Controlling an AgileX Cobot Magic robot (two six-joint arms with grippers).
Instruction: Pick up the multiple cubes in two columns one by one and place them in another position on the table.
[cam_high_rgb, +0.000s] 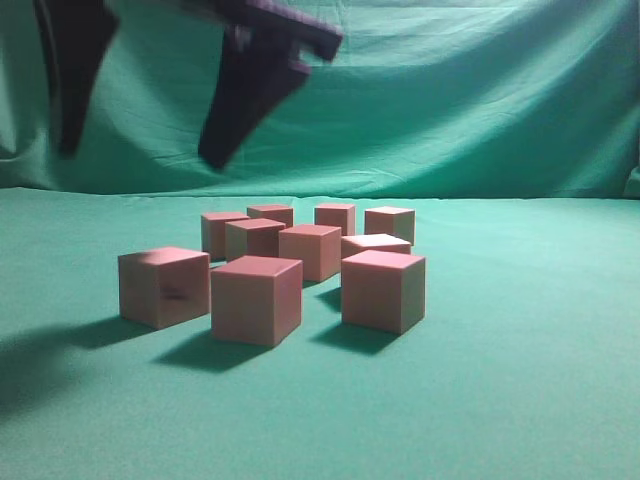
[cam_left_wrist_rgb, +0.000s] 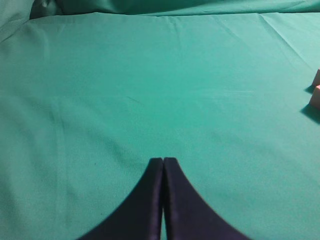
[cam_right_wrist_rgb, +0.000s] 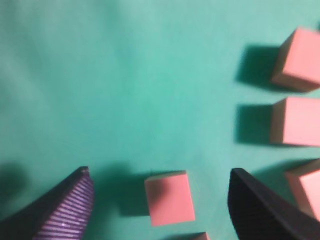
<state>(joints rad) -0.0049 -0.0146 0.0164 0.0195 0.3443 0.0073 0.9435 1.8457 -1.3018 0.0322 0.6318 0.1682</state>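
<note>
Exterior view: your cubes sit clustered mid-frame on the table, marked one at lower left. Right gripper is spread, hanging over one cube. Left gripper is pressed together, empty, cubes at its frame's right edge.

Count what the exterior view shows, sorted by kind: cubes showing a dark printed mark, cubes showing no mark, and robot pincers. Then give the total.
Cubes showing a dark mark: 1
Cubes showing no mark: 9
Pincers: 2, the left pincer shut and the right pincer open
Total: 12
</note>
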